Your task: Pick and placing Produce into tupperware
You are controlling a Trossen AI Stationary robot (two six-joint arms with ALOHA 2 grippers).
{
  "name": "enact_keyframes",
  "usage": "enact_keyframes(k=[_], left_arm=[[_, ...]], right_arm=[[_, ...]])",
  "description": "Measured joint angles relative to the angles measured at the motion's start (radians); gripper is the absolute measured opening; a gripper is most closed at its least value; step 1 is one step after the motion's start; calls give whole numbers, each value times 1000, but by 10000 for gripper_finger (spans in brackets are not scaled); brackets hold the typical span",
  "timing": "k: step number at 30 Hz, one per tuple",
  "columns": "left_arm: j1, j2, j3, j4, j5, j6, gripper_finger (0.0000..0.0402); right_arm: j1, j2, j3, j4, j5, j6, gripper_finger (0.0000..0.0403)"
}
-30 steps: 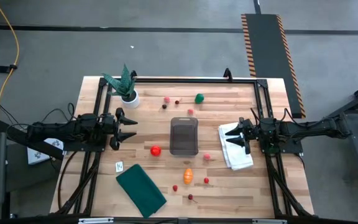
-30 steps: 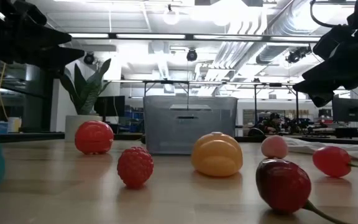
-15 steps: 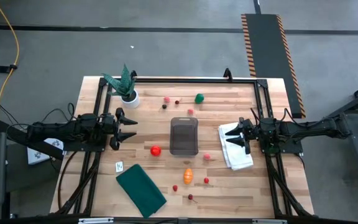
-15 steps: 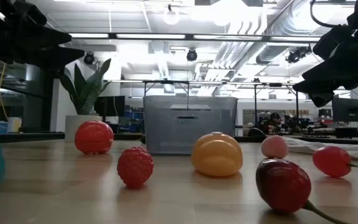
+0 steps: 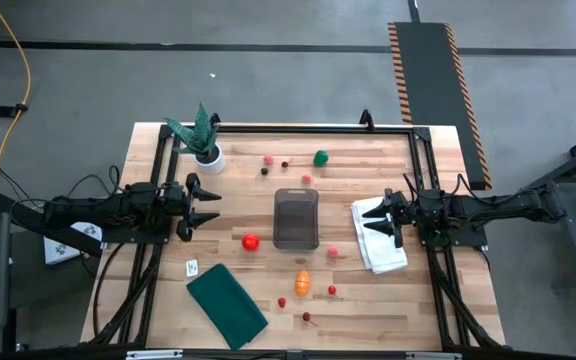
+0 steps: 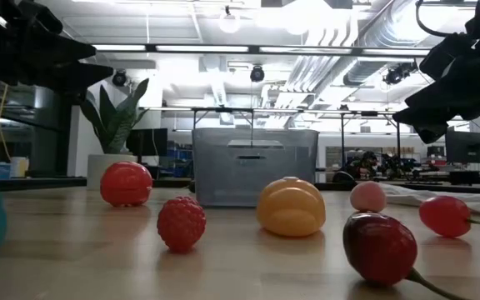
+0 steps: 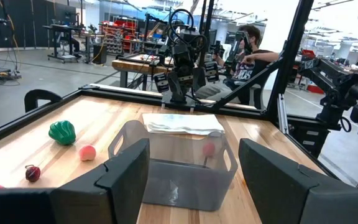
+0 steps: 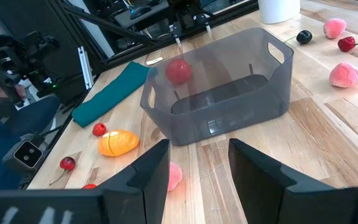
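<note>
The clear grey tupperware (image 5: 296, 218) stands upright on its base mid-table, with nothing visible inside. Around it, resting on the wood, lie the red ball (image 5: 251, 241), the green round piece (image 5: 320, 157), the orange piece (image 5: 303, 282) and several pink, red and dark berry-sized pieces. My left gripper (image 5: 208, 205) hovers open to the tupperware's left, facing it (image 7: 179, 165). My right gripper (image 5: 373, 218) hovers open to its right, over the folded white cloth (image 5: 378, 232). The right wrist view shows the tupperware (image 8: 222, 87) ahead.
A potted spiky plant (image 5: 205, 140) stands at the far left. A dark green cloth (image 5: 226, 305) lies near the front edge, with a small white tag (image 5: 192, 267) beside it. A black frame runs along the table's sides. People sit beyond the table (image 7: 253, 53).
</note>
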Motion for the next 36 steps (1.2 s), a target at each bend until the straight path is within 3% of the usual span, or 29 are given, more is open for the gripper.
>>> enact_keyframes(k=[15,27,29,36], left_arm=[[0,0,0,0,1,-14,237],[0,0,0,0,2,-381,237],[0,0,0,0,1,-437,237],[0,0,0,15,0,-620,237]], right_arm=[[0,0,0,0,0,0,156],[0,0,0,3,0,22,156],[0,0,0,25,0,105,156],[-1,0,0,200,11,621,156]])
